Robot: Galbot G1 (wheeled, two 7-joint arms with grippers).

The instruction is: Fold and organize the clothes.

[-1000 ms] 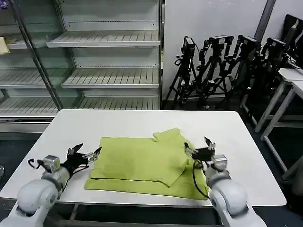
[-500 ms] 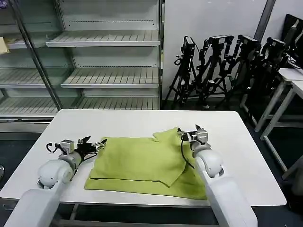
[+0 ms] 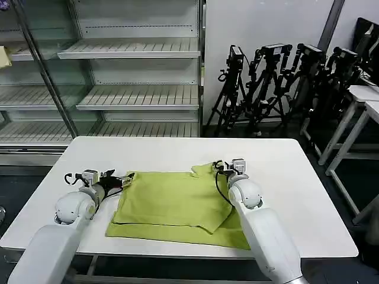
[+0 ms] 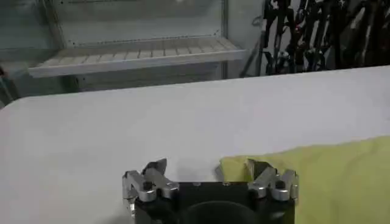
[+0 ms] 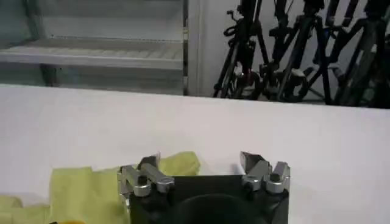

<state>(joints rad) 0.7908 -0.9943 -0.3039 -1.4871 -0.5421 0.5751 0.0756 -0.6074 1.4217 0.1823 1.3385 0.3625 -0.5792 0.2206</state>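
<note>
White table (image 3: 177, 151): carries one lime-green T-shirt (image 3: 172, 204), partly folded into a rough rectangle, upper layer lying over a wider lower layer, a short sleeve flap sticking out at the far corner on the robot's right. Left gripper (image 3: 122, 179): low over the table at the shirt's far left corner, fingers spread apart and holding nothing; in the left wrist view (image 4: 210, 173) one fingertip sits just over the corner of the yellow-green cloth (image 4: 317, 176), the other over bare table (image 4: 152, 122). Right gripper (image 3: 227, 166): at the sleeve flap on the far right corner of the shirt, fingers likewise spread and empty; in the right wrist view (image 5: 201, 165) the cloth (image 5: 91, 185) lies under and beside one fingertip, the other fingertip over bare table (image 5: 244, 122). Whether either gripper touches the fabric cannot be told. Beyond the grippers, past the table's far edge: empty metal shelving (image 3: 130, 77) on the left side, a cluster of black tripods (image 3: 278, 83) against the wall on the right.
</note>
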